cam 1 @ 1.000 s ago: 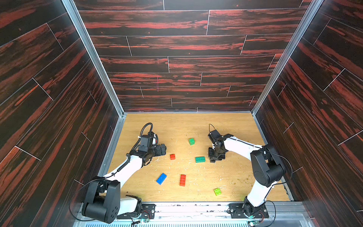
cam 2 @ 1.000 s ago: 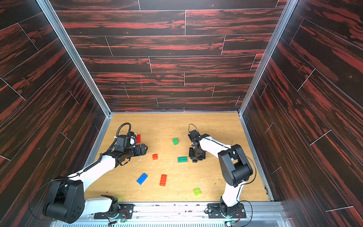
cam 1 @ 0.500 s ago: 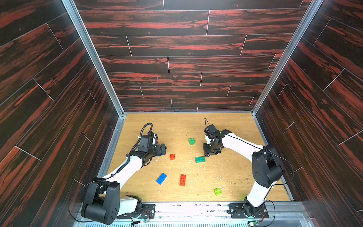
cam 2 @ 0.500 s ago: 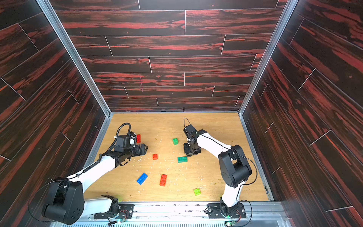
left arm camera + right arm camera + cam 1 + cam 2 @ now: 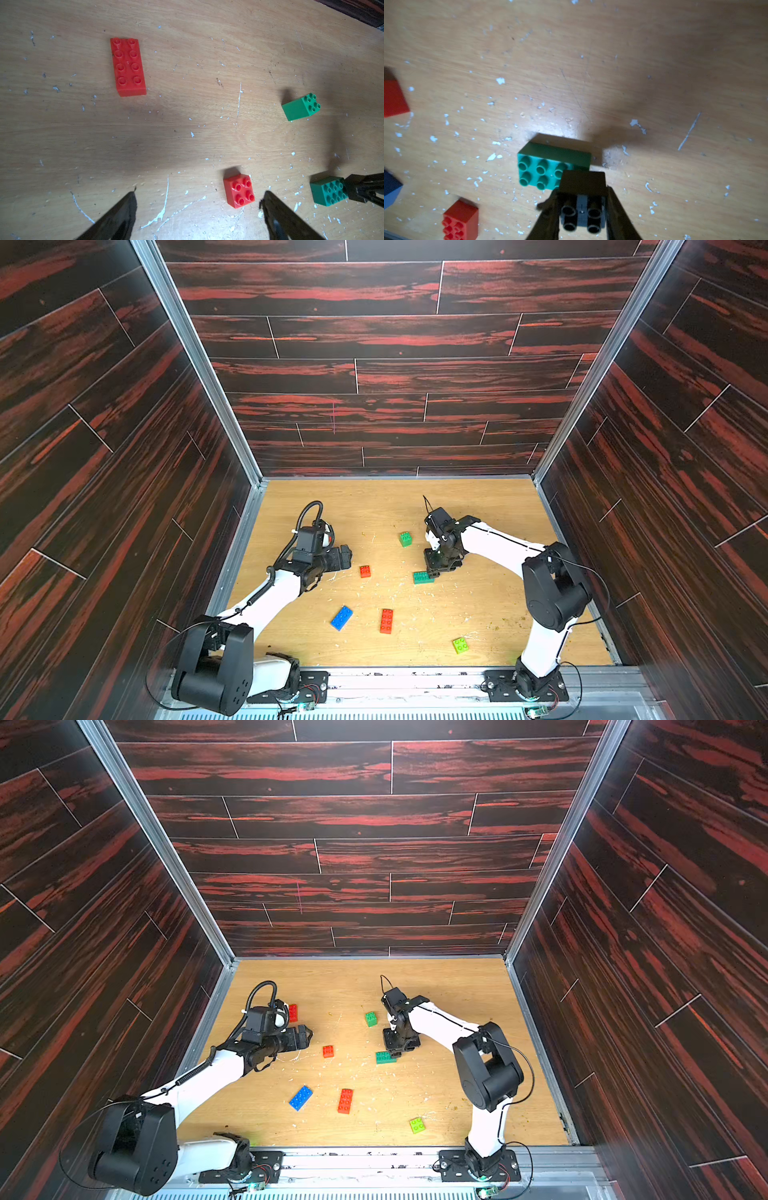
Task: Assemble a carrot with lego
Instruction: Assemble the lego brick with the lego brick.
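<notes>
R tool (image 5: 582,209) gripped black brick (image 5: 582,181) at teal brick (image 5: 542,166) end, L tool (image 5: 199,197) wide; needed studs squared b4 pressing down.

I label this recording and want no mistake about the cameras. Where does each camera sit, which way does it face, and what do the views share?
Both top views: high over the arms' bases, facing down and forward at the table; the left arm and right arm show whole.
Left wrist: on the left arm, facing down at the table; the left gripper shows, open.
Right wrist: on the right arm, facing down; the right gripper shows, shut on the black brick.
Shared: all four show the teal brick.
</notes>
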{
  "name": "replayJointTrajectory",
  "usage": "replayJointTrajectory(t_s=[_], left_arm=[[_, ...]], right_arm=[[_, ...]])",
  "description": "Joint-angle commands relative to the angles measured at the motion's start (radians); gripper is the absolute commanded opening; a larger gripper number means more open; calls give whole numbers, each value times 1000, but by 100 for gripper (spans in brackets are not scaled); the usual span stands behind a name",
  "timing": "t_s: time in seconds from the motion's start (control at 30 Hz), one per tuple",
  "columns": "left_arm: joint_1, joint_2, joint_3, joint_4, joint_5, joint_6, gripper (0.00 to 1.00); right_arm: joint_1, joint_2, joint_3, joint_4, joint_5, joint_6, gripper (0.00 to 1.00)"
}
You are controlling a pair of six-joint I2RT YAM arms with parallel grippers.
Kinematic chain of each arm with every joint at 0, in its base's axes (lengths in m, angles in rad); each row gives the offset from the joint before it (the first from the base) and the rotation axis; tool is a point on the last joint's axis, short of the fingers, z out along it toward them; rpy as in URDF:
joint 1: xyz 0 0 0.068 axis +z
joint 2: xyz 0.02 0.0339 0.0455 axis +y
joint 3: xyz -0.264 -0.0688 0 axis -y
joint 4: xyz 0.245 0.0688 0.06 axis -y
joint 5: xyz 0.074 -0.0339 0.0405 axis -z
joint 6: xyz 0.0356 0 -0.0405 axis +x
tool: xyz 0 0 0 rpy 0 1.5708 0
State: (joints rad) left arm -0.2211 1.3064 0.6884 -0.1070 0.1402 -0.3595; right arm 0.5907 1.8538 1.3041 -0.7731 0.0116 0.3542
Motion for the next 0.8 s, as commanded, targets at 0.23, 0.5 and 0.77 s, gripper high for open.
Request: replayJointTrajectory(t_s=[0.23, 0.5, 0.77], left_arm=[[-4, -24, -10, -2, -13, -6, 95], [-4, -15, -13, 9, -8, -8, 95], [-3, -14, -9, 7, -5, -6, 95]], right_arm=[[6, 61, -6, -34, 20, -1, 15], [6, 86, -41, -21, -28, 39, 14], [5, 141, -19, -53, -22, 18, 11]])
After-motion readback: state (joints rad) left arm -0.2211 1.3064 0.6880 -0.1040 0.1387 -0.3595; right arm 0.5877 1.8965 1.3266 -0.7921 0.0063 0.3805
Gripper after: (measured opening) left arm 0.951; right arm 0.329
